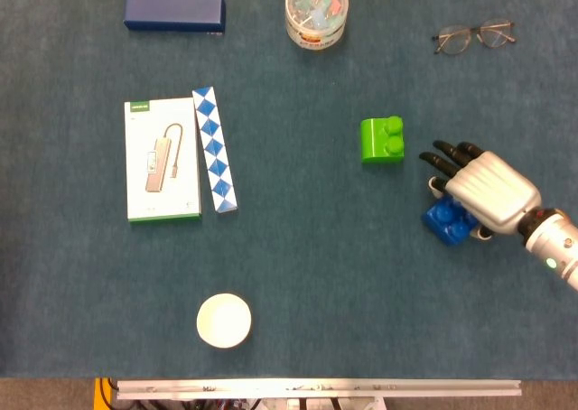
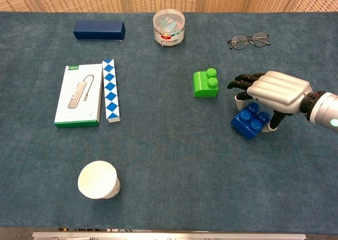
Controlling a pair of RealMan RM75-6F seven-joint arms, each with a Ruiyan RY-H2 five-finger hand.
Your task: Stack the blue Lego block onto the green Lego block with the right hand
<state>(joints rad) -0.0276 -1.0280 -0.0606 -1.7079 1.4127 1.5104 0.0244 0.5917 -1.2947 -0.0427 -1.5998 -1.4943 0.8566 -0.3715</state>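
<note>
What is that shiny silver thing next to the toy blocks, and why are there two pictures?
That silver thing is a robot's right hand, with dark fingers like yours. Both pictures show the same moment from two cameras on the robot: one on its head looking almost straight down, one on its chest looking across the table.

The hand sits over the blue Lego block, with fingers on either side of it. I can't tell if it is squeezing the block yet. The green Lego block waits close by; the blue one should go on top of it.

Also on the table: glasses, a clear tub, a dark blue box, a white box, a blue and white checked strip and a paper cup. The robot's other hand isn't in the pictures.
</note>
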